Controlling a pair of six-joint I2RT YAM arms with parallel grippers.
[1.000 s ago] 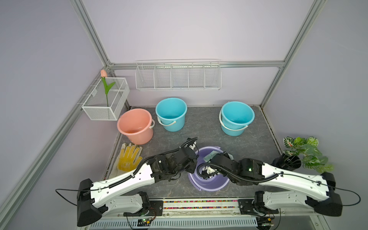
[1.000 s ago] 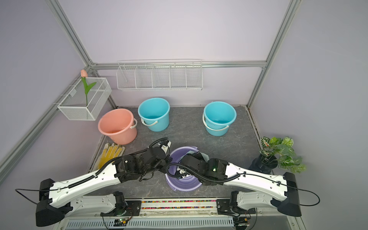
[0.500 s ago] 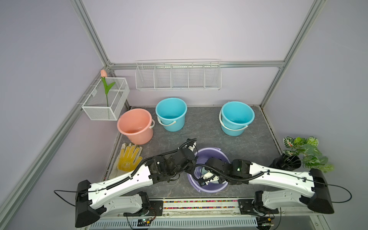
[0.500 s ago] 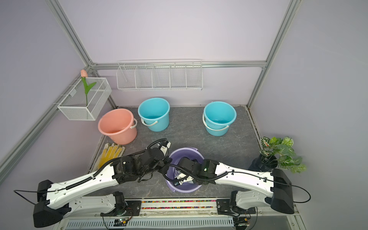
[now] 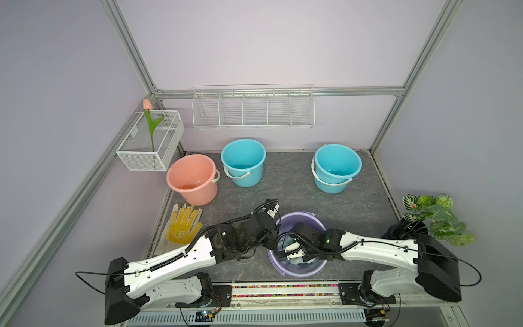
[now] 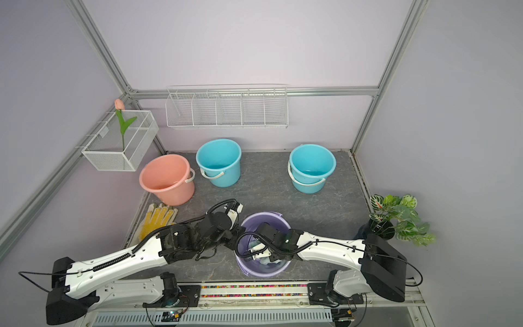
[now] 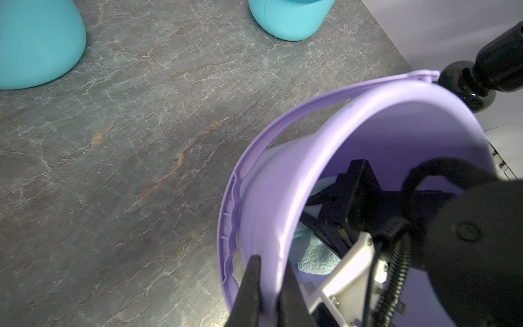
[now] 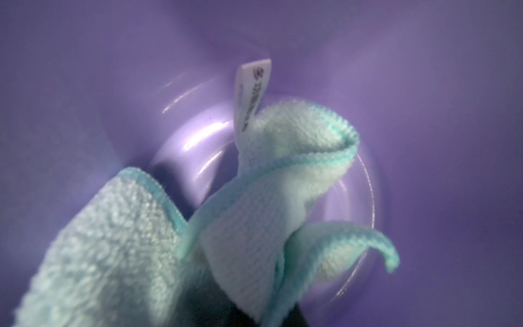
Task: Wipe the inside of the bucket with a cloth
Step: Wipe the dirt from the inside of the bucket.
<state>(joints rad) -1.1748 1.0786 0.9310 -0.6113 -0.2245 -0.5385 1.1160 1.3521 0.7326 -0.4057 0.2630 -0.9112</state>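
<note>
My right end effector point(image 5: 294, 252) is pinched tight on the cloth point(image 8: 254, 212), which sits bunched low inside the purple bucket point(image 7: 368, 96). My left end effector point(image 7: 268, 283) clamps that bucket's rim. The bucket sits on the table point(image 7: 113, 141).

Robot lab cell: aluminium frame point(image 5: 353, 91), lilac panel walls point(image 5: 268, 42).
</note>
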